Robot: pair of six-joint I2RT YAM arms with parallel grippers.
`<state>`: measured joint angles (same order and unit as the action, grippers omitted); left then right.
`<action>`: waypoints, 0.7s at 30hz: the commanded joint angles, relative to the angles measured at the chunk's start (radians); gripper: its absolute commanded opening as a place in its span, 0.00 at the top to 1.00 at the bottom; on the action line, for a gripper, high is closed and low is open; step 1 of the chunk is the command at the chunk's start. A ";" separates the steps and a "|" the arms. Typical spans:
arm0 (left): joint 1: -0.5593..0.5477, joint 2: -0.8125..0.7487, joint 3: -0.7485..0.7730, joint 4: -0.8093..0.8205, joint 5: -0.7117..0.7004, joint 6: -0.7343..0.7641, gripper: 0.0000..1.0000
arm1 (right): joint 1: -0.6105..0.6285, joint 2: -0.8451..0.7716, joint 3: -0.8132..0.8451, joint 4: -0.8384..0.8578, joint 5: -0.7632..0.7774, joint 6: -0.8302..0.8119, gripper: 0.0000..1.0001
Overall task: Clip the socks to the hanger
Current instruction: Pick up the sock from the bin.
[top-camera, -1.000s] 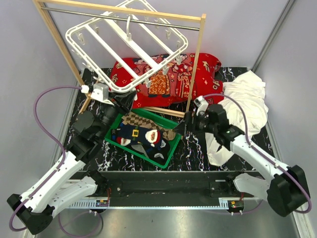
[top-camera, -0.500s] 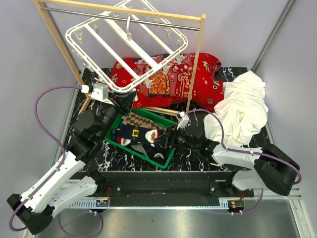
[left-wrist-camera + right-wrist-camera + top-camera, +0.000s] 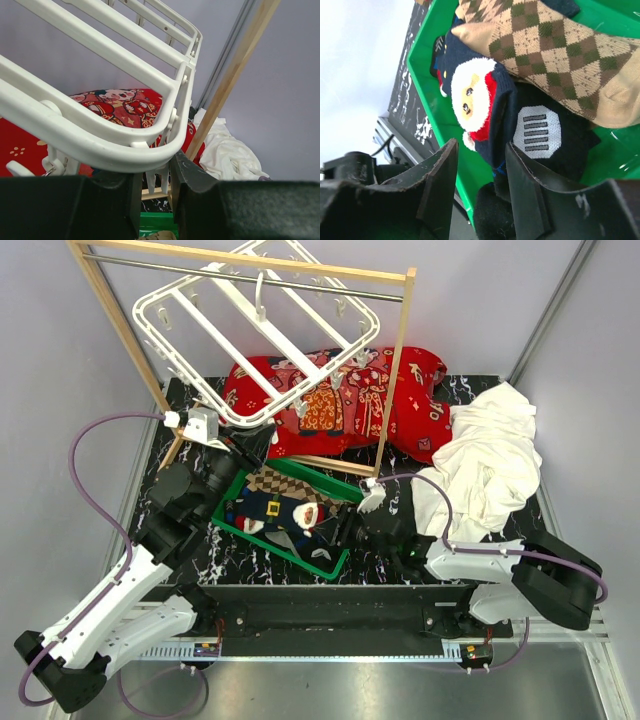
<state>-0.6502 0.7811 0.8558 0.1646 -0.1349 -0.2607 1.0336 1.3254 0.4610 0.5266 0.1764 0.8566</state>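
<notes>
The white hanger (image 3: 255,340) hangs tilted from the wooden rack's rod. My left gripper (image 3: 238,447) is at its lower corner, and in the left wrist view it (image 3: 156,192) is shut on a small white clip (image 3: 159,179) under the hanger rim (image 3: 100,145). The socks (image 3: 285,510) lie piled in a green basket (image 3: 332,565). My right gripper (image 3: 342,530) reaches low into the basket's right end. Its jaws (image 3: 482,172) stand apart, straddling the end of a Santa sock, beside a dark sock (image 3: 537,132) with a grey patch and an argyle sock (image 3: 545,55).
A wooden rack (image 3: 397,360) with a metal rod stands over the back of the table. A large red printed cloth (image 3: 400,400) lies behind the basket. A big white cloth (image 3: 490,470) is heaped at the right. The basket wall (image 3: 427,95) is close to my right fingers.
My right arm has swung left and down from beside the white cloth into the basket, and its jaws have narrowed. The left arm and hanger have not moved.
</notes>
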 commanded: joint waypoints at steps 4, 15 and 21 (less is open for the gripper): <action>-0.003 0.015 0.031 0.003 -0.022 -0.008 1.00 | 0.011 -0.026 -0.001 -0.001 0.040 0.078 0.51; -0.003 0.018 0.038 0.001 -0.015 -0.012 1.00 | 0.009 0.044 0.014 0.065 -0.003 0.067 0.62; -0.003 0.021 0.042 0.001 -0.005 -0.014 1.00 | 0.010 0.055 0.053 0.061 -0.031 -0.002 0.71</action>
<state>-0.6502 0.7906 0.8562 0.1581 -0.1345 -0.2714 1.0344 1.3762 0.4652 0.5343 0.1623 0.9085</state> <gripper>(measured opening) 0.263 0.320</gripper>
